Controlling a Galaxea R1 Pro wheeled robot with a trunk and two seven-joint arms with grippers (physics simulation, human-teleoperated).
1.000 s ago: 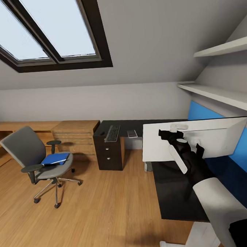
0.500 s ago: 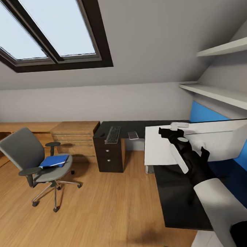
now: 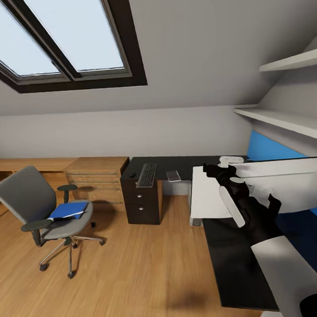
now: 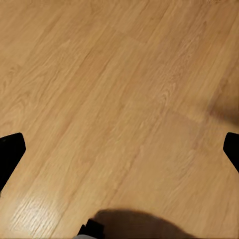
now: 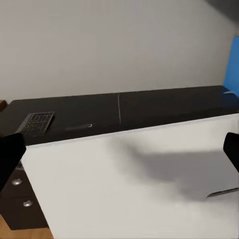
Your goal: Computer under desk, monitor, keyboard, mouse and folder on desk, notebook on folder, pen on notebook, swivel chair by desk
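Reaching over the white back of the monitor (image 3: 272,184) with the right gripper (image 3: 214,170).
Its jaws are spread wide, the monitor's white back between the fingertips; whether they press it cannot be told. The left gripper (image 4: 119,149) hangs open over wood floor (image 4: 99,89). The keyboard (image 3: 146,175) lies on the far desk (image 3: 177,163); the folder (image 3: 67,210) rests on the swivel chair (image 3: 29,199), far left.

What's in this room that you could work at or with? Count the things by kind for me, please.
Swivel chair: 1
Blue folder, lying on the chair seat: 1
Keyboard, on the black desk: 1
Monitor, white back showing: 1
Desk: 1
Oak drawer unit: 1
Wall shelves: 2
Total: 8
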